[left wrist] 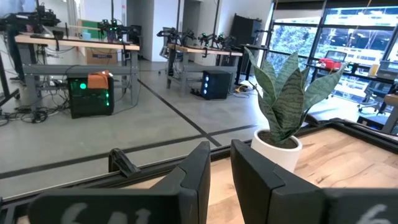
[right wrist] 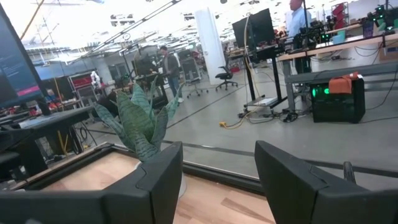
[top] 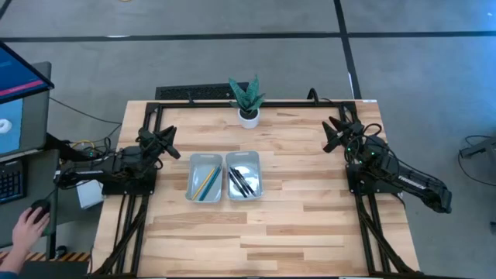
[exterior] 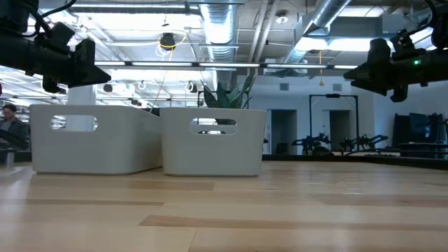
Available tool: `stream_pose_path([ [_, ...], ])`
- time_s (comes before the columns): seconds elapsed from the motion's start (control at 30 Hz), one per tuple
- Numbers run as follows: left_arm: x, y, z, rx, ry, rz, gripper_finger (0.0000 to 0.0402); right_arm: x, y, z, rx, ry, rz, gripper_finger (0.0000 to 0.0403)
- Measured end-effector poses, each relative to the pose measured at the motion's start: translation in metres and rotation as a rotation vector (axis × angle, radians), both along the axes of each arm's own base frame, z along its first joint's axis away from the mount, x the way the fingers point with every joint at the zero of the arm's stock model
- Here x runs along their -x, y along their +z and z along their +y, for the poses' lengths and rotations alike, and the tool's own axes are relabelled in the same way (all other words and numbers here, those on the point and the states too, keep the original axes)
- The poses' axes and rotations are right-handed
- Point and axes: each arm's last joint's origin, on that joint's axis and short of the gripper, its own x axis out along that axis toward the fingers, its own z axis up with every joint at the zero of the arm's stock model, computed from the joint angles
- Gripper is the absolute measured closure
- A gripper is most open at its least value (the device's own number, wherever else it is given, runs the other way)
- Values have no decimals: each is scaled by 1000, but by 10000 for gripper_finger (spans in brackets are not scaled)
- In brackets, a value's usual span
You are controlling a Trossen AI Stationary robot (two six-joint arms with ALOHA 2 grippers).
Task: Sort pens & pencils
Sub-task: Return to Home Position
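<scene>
1. 2 grey bins stand side by side at the middle of the surface (top: 294,225), the left bin (top: 205,156) just beside the right bin (top: 244,154).
2. The pencils (top: 206,184) lie in the left bin; a yellow one and a blue one show, slanted side by side.
3. The pens (top: 242,183), black and thicker, lie in the right bin.
4. A potted plant (top: 247,97) stands at the far edge, behind the bins.
5. The left pincer (top: 172,142) hangs above the surface's left side, well apart from the bins, its fingers (left wrist: 193,174) parted by a narrow gap and pinching nothing.
6. The right pincer (top: 332,133) hangs over the right side, its fingers (right wrist: 292,180) spread wide and empty.
7. A person's hand (top: 31,221) rests at a desk beyond the surface's left side.
</scene>
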Motion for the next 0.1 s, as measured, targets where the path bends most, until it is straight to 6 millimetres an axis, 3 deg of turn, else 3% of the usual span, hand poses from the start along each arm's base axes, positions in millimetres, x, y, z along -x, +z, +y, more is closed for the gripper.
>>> stream_pose_path([
  [0.1,0,0,0,0,0,0,347,0,0,0,0,0,0,181],
])
